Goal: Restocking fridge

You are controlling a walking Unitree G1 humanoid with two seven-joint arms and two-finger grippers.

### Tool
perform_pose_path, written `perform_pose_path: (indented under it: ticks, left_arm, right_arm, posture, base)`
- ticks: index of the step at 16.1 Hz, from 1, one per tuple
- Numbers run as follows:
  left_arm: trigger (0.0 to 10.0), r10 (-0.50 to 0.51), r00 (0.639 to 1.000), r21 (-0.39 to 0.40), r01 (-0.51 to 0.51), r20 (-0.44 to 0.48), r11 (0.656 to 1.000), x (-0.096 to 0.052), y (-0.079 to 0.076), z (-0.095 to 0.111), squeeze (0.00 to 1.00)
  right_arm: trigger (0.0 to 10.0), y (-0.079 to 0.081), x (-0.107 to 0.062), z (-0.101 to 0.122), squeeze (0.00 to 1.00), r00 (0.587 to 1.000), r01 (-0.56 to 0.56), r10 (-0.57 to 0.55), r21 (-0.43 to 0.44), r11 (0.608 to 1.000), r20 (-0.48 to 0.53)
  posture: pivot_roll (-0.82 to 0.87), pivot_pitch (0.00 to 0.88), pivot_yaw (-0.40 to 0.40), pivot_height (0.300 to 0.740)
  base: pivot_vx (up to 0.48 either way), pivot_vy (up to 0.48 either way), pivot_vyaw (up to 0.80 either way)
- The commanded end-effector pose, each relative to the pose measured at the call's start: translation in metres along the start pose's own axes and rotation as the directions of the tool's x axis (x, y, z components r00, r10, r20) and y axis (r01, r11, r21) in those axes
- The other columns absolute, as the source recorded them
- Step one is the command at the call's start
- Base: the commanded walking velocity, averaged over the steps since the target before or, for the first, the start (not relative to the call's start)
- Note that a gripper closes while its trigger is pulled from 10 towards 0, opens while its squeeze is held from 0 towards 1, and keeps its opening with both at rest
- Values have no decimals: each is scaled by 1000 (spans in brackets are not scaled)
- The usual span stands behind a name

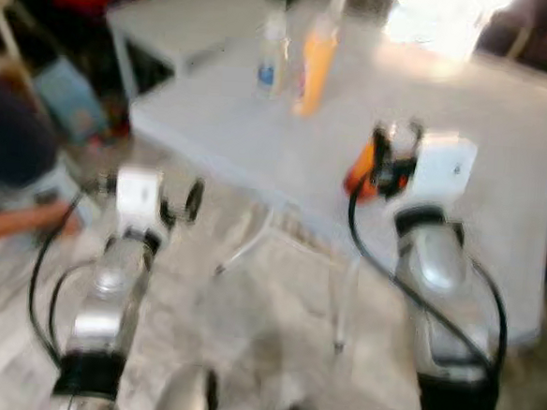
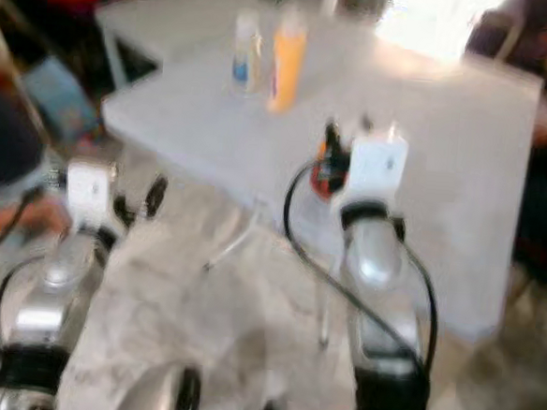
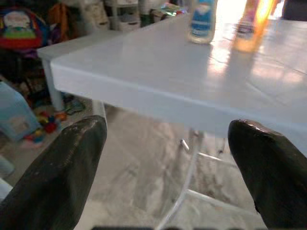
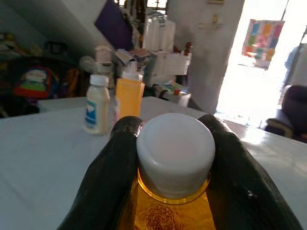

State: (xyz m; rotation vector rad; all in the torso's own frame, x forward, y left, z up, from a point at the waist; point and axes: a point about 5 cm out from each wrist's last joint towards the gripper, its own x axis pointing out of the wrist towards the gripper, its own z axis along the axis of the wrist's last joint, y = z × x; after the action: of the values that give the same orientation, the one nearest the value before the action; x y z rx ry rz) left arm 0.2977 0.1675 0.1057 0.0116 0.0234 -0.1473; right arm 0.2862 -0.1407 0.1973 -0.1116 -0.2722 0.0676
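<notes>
My right gripper (image 1: 397, 139) is shut on an orange bottle (image 4: 173, 213) with a white cap (image 4: 175, 152), held just above the near part of the white table (image 1: 504, 137); its fingers (image 4: 112, 172) clamp the neck. Farther back on the table stand a small white bottle with a blue label (image 1: 270, 59) and a tall orange bottle (image 1: 316, 63). My left gripper (image 1: 182, 201) is open and empty, held low in front of the table's near-left edge (image 3: 144, 93), over the floor.
Folding legs (image 1: 252, 241) show under the table. Toys and a blue box (image 1: 70, 97) lie on the floor to the left. A person's arm (image 1: 19, 215) reaches in at the far left. A second white table (image 1: 188, 16) stands behind.
</notes>
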Motion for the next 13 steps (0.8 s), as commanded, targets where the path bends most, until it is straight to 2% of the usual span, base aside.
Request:
perform_pose_path:
  ticks: [1,5,7,8,13]
  left_arm:
    - [10000,1,1000,15,-2,15,1000,1,2,3,0]
    - [10000,32,999,49,-30,-41,998,-14,18,-12,0]
    - [10000,40,997,26,-39,-62,999,-16,17,-17,0]
    - [10000,38,998,56,-35,-56,998,-16,15,-19,0]
    - [10000,34,999,60,-32,-31,998,-13,11,-15,0]
  right_arm:
    - [10000,2,0,4,0,1000,-14,14,6,1000,23]
    - [10000,6,-2,-3,0,998,-59,59,18,998,9]
    - [10000,9,-5,-9,0,996,-86,87,22,996,-2]
    - [10000,11,-7,-14,0,996,-93,93,15,996,-12]
    - [10000,8,-12,-23,0,996,-76,76,-3,997,-38]
  posture:
    - [-23,20,-46,740]
    - [-17,13,-43,740]
    - [-11,9,-50,740]
    - [-9,12,-48,740]
    - [-17,12,-41,740]
  base:
    - [-296,0,0]
    - [0,0,800]
    - [0,0,800]
    - [0,0,800]
    - [0,0,730]
